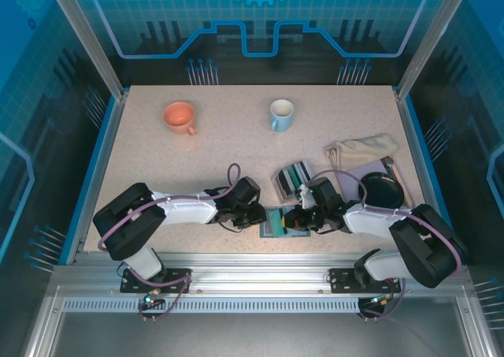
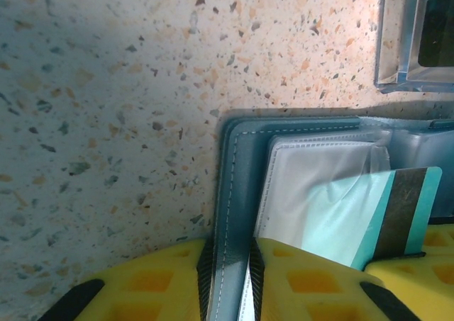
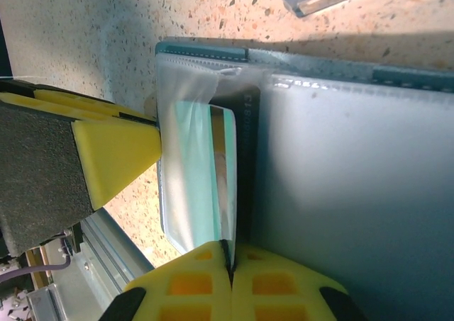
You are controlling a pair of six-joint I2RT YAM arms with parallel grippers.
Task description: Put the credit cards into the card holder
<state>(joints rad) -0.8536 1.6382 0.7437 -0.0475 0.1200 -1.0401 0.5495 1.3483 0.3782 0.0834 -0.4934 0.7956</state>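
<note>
The teal-blue card holder (image 1: 275, 224) lies open on the table near the front edge, between my two grippers. My left gripper (image 2: 230, 254) is shut on the left cover (image 2: 237, 186) of the holder, pinching its stitched edge. My right gripper (image 3: 230, 254) is shut on the edge of a teal credit card (image 3: 202, 172) with a dark stripe. That card (image 2: 386, 211) sits partly inside a clear pocket (image 2: 319, 186) of the holder. More credit cards stand in the grey slotted rack (image 1: 292, 176) just behind the holder.
An orange cup (image 1: 179, 117) and a white-blue mug (image 1: 281, 114) stand at the back. A beige cloth (image 1: 362, 147) and a black round object (image 1: 380, 190) lie to the right. The rack's clear corner (image 2: 415, 41) is close to the holder.
</note>
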